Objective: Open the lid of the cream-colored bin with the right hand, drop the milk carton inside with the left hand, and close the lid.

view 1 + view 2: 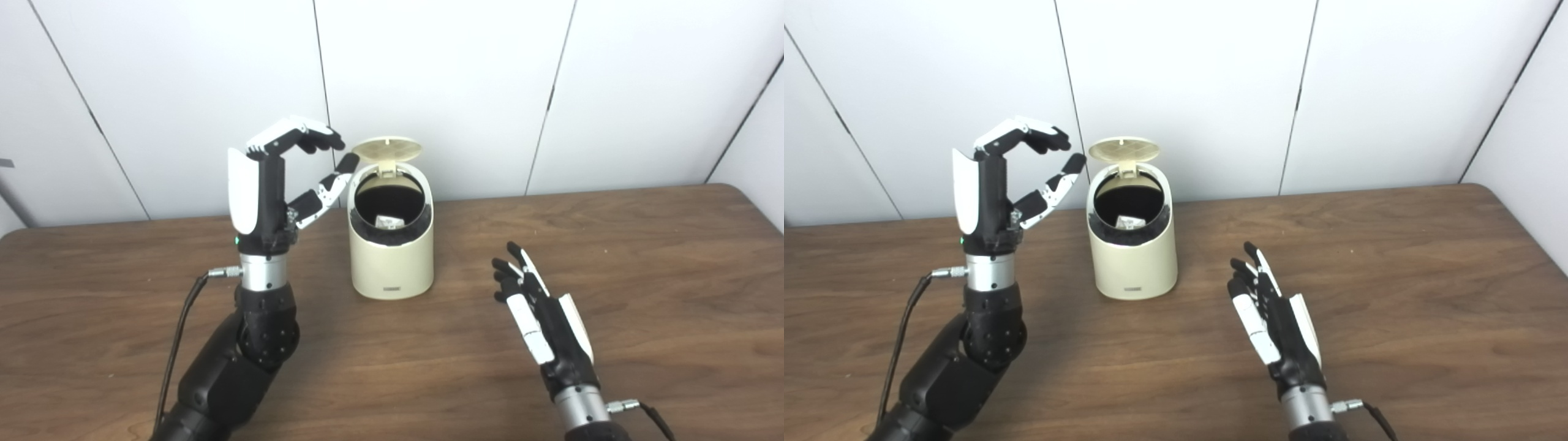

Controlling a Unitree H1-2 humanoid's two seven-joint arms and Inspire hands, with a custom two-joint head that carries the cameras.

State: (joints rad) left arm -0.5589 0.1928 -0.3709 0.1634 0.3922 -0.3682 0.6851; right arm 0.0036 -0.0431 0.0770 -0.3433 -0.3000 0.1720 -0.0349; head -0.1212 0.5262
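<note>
- The cream-colored bin (391,245) stands upright on the wooden tabletop (643,263), a little left of middle; its lid (387,149) is tipped up at the bin's 12 o'clock, hinged at the back rim.
- Down in the dark opening a small pale shape shows, which I take to be the milk carton (388,222); it lies low inside the bin, and little more of it can be told.
- The left robot hand (288,177) is raised at the bin's 9 o'clock, just beside the rim, its fingers and thumb spread and curved around nothing: released.
- The right robot hand (1268,306) hovers low over the tabletop at about the bin's 4 o'clock, well apart from it, fingers extended and empty: released too.
- Judging by this, only closing the lid is left.
- Handling, as a guess: the lid looks like thin, stiff plastic on a small hinge, light and easy to swing; the bin itself seems light and smooth-sided, so a sideways shove could slide or tip it.
- The best contact is probably the lid's free top edge, at 12 o'clock, pressed forward and down toward 6 o'clock with fingertips rather than gripped.
- Keep force off the hinge, which looks the most fragile part.
</note>
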